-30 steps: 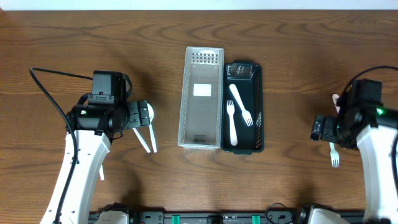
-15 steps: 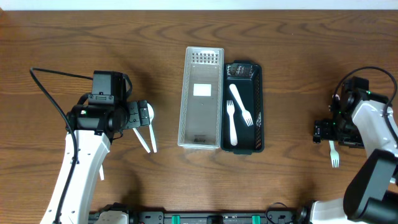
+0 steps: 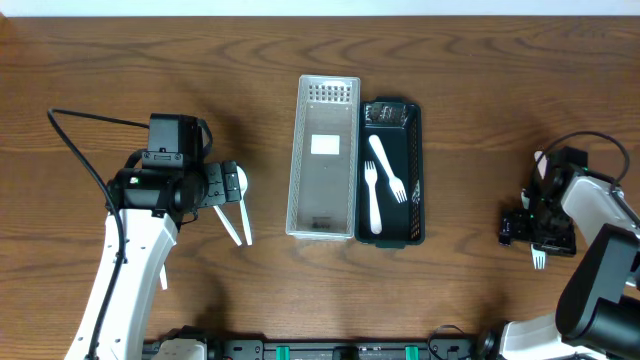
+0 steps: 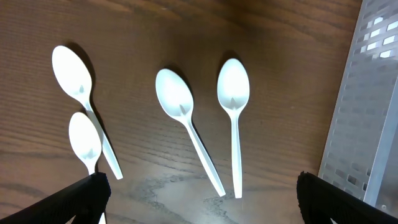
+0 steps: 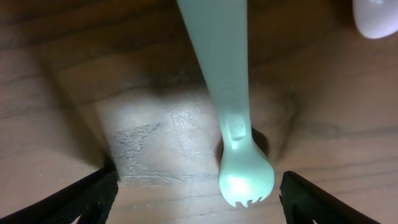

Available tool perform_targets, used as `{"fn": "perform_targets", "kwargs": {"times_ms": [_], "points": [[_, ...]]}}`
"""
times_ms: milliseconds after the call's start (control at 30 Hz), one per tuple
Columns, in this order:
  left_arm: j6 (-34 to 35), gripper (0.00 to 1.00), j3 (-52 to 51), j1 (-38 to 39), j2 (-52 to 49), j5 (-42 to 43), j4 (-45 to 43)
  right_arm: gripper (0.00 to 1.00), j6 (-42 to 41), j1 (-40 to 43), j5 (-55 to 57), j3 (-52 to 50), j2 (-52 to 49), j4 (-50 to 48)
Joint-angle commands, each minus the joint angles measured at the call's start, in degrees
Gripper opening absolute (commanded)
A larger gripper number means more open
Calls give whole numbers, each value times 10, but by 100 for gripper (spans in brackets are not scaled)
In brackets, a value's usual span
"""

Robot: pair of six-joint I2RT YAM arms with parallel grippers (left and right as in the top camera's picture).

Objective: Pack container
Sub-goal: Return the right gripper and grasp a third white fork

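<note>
The black container (image 3: 413,150) lies at the table's centre with two white utensils (image 3: 376,205) inside. A grey basket (image 3: 323,157) rests beside it on the left. Low over the right side of the table, my right gripper (image 3: 536,228) (image 5: 199,202) is open. A white fork (image 5: 233,124) lies flat between its fingers (image 5: 81,199), tines toward the camera, touching neither finger. My left gripper (image 3: 232,190) (image 4: 199,208) hangs open above several white spoons (image 4: 186,124) on the wood.
A pale utensil bowl (image 5: 376,15) lies just beyond the fork, seen in the overhead view as a small pale utensil bowl (image 3: 540,157) by the right arm. The grey basket's perforated side (image 4: 367,106) shows at the right of the left wrist view.
The right arm has swung down and lowered over the fork, and its jaws have narrowed slightly. The left arm and the spoons have not moved.
</note>
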State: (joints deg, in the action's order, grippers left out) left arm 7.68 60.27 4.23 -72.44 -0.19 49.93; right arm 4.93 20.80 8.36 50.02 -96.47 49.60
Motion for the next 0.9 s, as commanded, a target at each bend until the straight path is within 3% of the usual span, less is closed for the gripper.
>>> {"fn": "perform_targets", "kwargs": {"times_ms": [0,867], "points": [[-1,98,9,1,-2,-2,2,87,1,11,-13,-17,-10,-16],[-1,98,9,1,-2,-2,-1,72,27,14,-74,-44,-10,-38]]}}
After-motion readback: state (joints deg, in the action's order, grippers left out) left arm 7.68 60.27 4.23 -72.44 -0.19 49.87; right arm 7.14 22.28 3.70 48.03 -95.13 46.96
